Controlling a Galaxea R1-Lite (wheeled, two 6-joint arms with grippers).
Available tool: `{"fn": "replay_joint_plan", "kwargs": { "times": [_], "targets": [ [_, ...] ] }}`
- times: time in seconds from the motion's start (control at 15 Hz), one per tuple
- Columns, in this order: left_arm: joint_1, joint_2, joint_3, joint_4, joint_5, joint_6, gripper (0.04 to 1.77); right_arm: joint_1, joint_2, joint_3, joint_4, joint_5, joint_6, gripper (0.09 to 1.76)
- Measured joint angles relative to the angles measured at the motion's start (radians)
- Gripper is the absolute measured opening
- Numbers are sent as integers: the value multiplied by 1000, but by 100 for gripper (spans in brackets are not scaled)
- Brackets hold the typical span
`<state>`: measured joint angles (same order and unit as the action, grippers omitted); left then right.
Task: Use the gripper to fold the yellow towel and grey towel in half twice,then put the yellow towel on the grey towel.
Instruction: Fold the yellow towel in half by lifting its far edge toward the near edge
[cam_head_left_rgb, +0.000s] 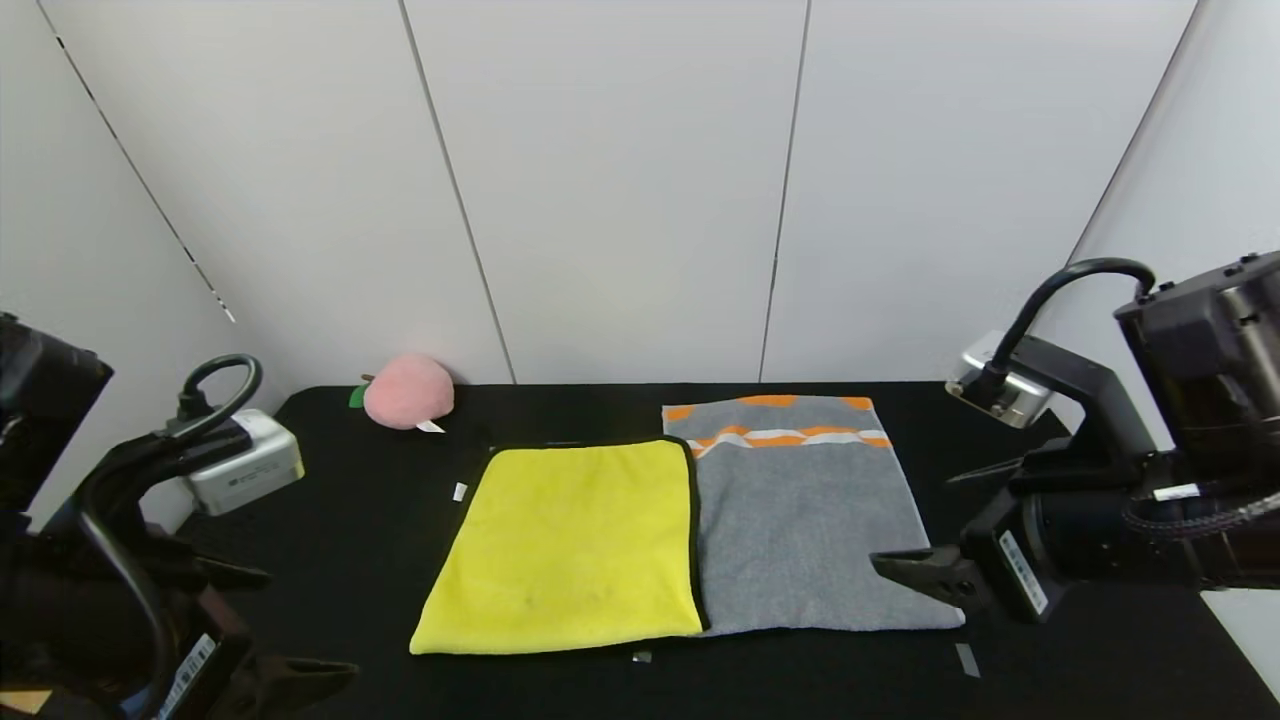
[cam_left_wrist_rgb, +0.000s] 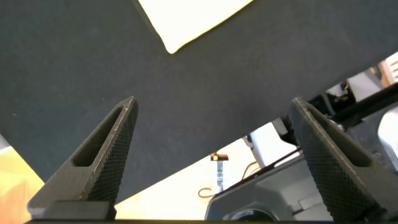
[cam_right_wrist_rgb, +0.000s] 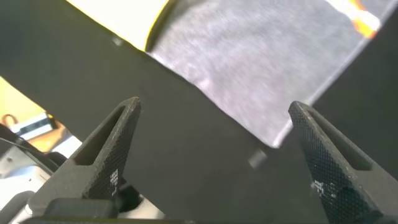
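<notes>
Yellow towel (cam_head_left_rgb: 565, 545) and grey towel (cam_head_left_rgb: 805, 520) lay flat, edges overlapping, on black table (cam_head_left_rgb: 340, 540). Both soft, limp (likely best pinched at corners). Left claw (cam_left_wrist_rgb: 211, 162) and right claw (cam_right_wrist_rgb: 214, 158) gaped wide, empty.

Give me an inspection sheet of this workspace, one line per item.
Surface: black table, with small pale tape marks near the towels.
Job's things: yellow towel and grey towel both lie flat and unfolded, side by side; the yellow one's edge overlaps the grey one. Orange and white stripes sit at the grey towel's far end.
Clutter: pink plush peach at the table's far left, apart from the towels.
Grippers: left gripper open, at the table's near left corner; right gripper open, by the grey towel's near right corner. Neither touches cloth.
Cables: a black cable loops over the right arm; another loops over the left arm.
Surroundings: plain white wall panels.
</notes>
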<state>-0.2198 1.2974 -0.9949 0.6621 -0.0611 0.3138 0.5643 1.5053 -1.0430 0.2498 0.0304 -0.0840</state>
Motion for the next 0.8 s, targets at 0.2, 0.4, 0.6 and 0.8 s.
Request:
{"fn": "replay_joint_plan", "kwargs": {
  "times": [0.2,0.4,0.6,0.8],
  "targets": [
    [0,61,-18,-14,25,0,172,29,65,-23,-8,0,8,172],
    [5,107,-36,-57,40,-3,172,50,127,-62,-8,0,9,172],
    [29,153,-70,-74,40,-13,172,70,190,-101,-10,-11,16,172],
    [66,197,-95,-74,38,-1,172,87,248,-135,-9,-37,26,172]
  ]
}}
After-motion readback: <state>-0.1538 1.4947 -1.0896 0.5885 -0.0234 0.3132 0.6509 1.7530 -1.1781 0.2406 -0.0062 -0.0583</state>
